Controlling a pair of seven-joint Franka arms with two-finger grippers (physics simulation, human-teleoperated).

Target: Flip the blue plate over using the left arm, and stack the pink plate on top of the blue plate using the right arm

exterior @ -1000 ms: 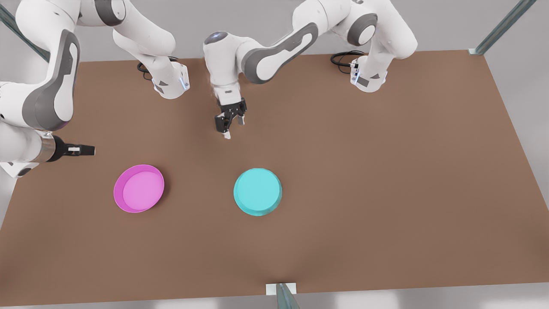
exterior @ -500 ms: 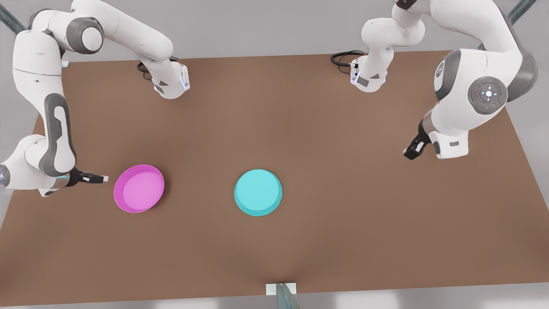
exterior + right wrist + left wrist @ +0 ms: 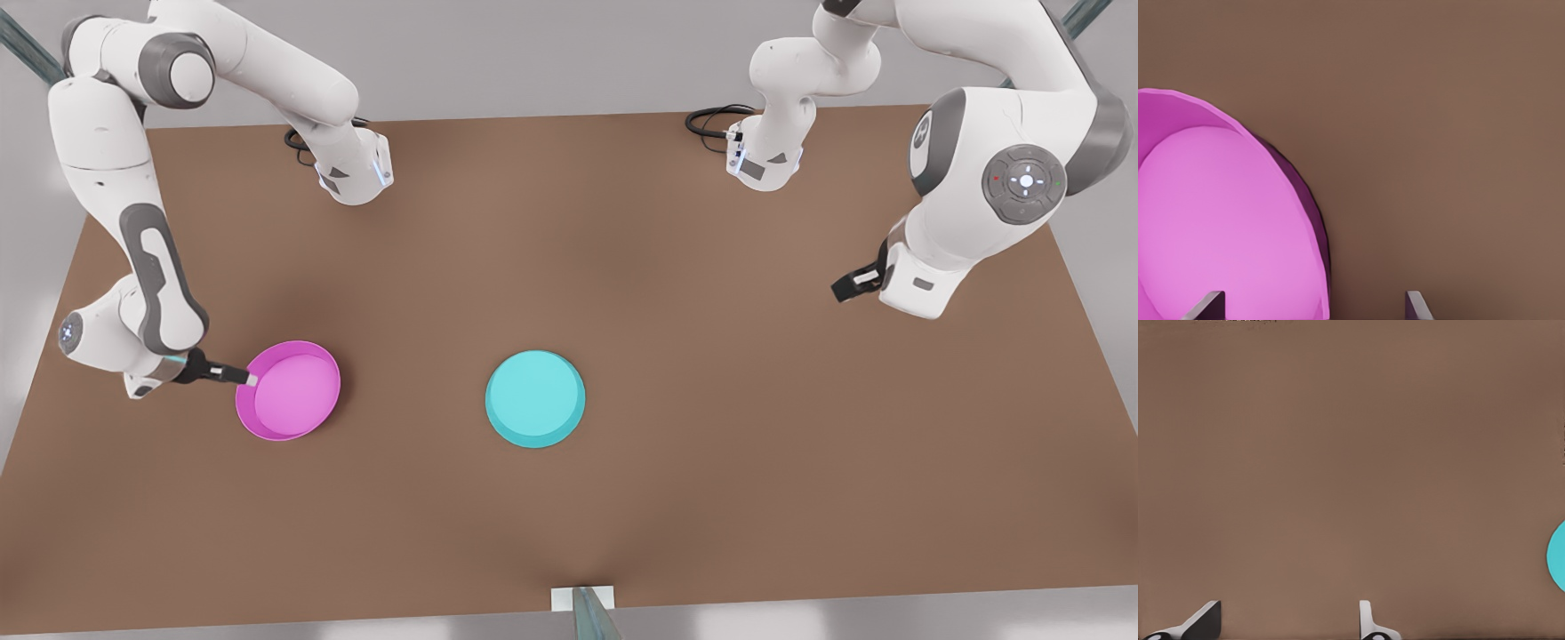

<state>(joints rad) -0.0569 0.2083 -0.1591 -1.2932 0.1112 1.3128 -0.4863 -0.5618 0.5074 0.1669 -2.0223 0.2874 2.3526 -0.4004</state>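
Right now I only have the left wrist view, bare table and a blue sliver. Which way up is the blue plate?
Observer: The blue plate lies rim down, flat underside up, mid-table.
Operator: And the pink plate?
Observer: The pink plate lies rim up, apart from it, toward the front view's left.
Operator: Where's the right tool?
Observer: The right tool is open at the pink plate's rim; your left tool waits, open, at the front view's right.

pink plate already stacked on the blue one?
No, in the front view the pink plate lies on the table apart from the blue plate, with the right gripper at its rim.
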